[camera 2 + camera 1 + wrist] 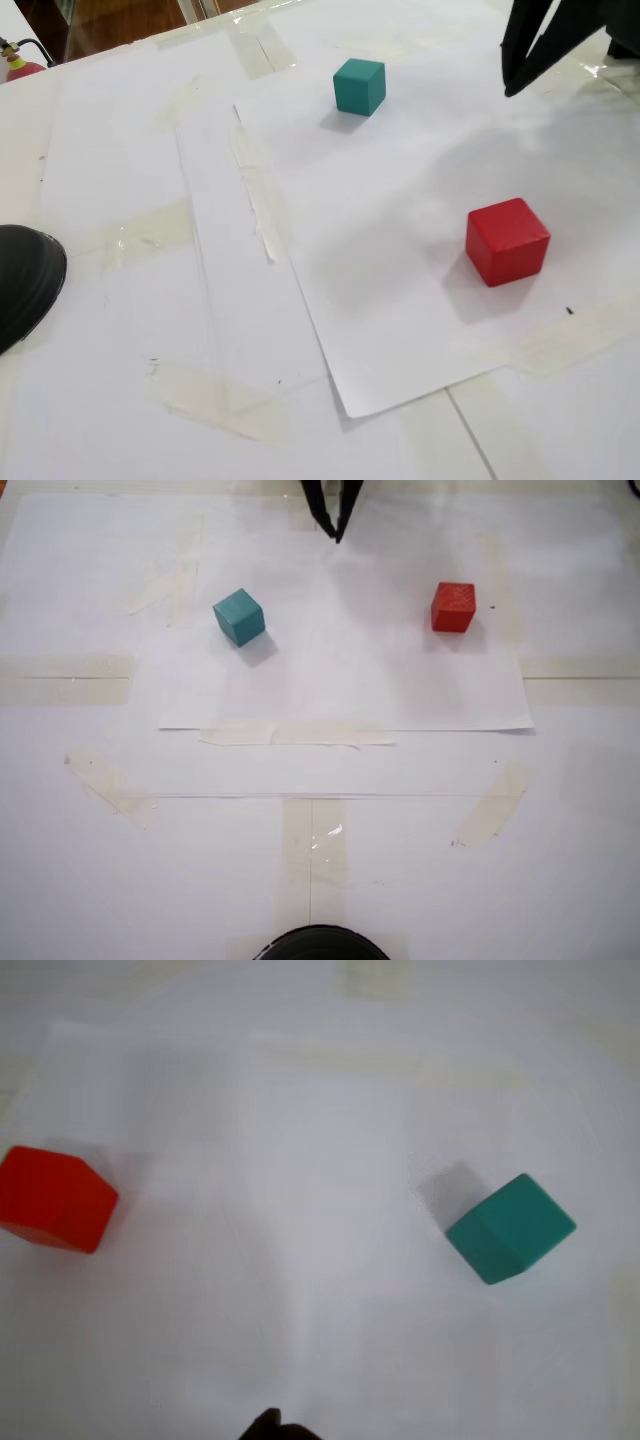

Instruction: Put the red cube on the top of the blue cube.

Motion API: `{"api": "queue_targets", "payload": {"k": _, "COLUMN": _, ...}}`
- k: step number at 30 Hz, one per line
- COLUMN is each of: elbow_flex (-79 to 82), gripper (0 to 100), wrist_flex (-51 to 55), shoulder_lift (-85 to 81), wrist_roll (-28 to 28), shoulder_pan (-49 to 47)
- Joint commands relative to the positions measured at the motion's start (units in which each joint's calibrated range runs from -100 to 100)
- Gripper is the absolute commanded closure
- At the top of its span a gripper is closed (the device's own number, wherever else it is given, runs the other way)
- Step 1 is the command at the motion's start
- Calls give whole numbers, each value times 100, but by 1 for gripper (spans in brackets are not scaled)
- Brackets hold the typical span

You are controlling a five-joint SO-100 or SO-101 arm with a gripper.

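Currently the red cube [453, 607] is sitting on a white paper sheet [340, 680] taped to the table [500, 880], well apart from the blue cube [239, 617] — both are lying untouched. Between them, at the sheet's far edge, the tool [338, 532] is hanging empty, its fingers nearly meeting at the tips.

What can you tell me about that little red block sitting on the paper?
The red block is a small solid cube with matte, evenly coloured faces; its material can't be told. It rests flat on the white paper sheet, one face up, casting a soft shadow. Nothing else touches it. The teal block sits well apart on the same sheet, and the dark end effector hangs away from both.
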Motion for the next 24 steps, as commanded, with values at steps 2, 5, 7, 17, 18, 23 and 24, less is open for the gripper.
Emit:
{"api": "queue_targets", "payload": {"k": 2, "elbow_flex": -1321, "gripper": 100, "wrist_flex": 457, "shoulder_lift": 314, "wrist_roll": -44, "shoulder_pan": 8}}
{"api": "queue_targets", "payload": {"k": 5, "elbow_flex": -2129, "gripper": 100, "wrist_flex": 799, "shoulder_lift": 1301, "wrist_roll": -78, "shoulder_pan": -37}}
{"api": "queue_targets", "payload": {"k": 7, "elbow_flex": -2592, "gripper": 100, "wrist_flex": 905, "shoulder_lift": 1790, "wrist_roll": -78, "shoulder_pan": -105}}
{"api": "queue_targets", "payload": {"k": 17, "elbow_flex": -3482, "gripper": 100, "wrist_flex": 864, "shoulder_lift": 2477, "wrist_roll": -234, "shoulder_pan": -166}}
{"api": "queue_targets", "payload": {"k": 18, "elbow_flex": -3754, "gripper": 100, "wrist_flex": 913, "shoulder_lift": 2769, "wrist_roll": -234, "shoulder_pan": -181}}
{"api": "queue_targets", "payload": {"k": 23, "elbow_flex": -4853, "gripper": 100, "wrist_flex": 954, "shoulder_lift": 3954, "wrist_roll": -239, "shoulder_pan": -408}}
{"api": "queue_targets", "payload": {"k": 24, "elbow_flex": -5053, "gripper": 100, "wrist_flex": 962, "shoulder_lift": 4151, "wrist_roll": -244, "shoulder_pan": -453}}
